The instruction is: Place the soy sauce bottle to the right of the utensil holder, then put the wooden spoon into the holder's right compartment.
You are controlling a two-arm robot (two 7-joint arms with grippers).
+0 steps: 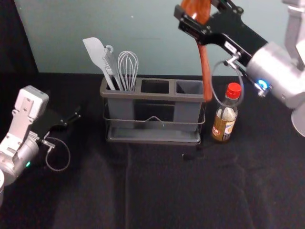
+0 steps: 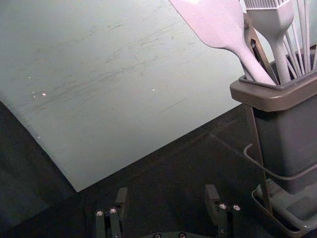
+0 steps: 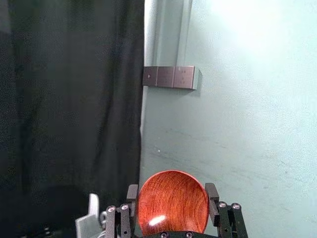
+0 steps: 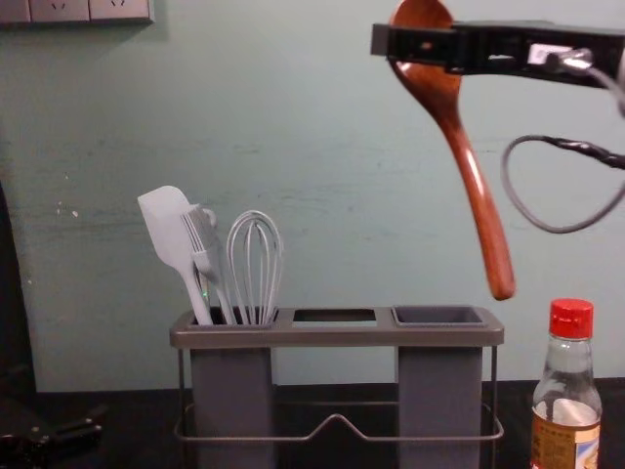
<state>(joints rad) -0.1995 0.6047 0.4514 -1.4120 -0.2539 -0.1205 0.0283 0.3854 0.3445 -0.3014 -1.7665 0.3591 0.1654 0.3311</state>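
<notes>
**Wooden spoon is held high in the right gripper, above the holder's right end**

The wooden spoon [image 4: 474, 195] is reddish, glossy, with visible grain; its round bowl is up and its long handle slants down, the tip apart from the holder. The right gripper [image 1: 195, 9], at the upper right of the head view, is opened only as wide as the bowl, with 1 finger pressed on each side.

Below is the utensil holder [image 4: 337, 336], grey, with 3 openings and a thin wire rail. Its left compartment carries a smooth spatula [image 4: 166, 230], a brush [image 4: 203, 239] and a wire whisk [image 4: 256, 259]. The soy sauce bottle [image 1: 225, 114], clear with a red cap, stands upright just to the right.

The left gripper [image 1: 72, 119] rests left of the holder, its 2 fingers wide apart, nothing between.
</notes>
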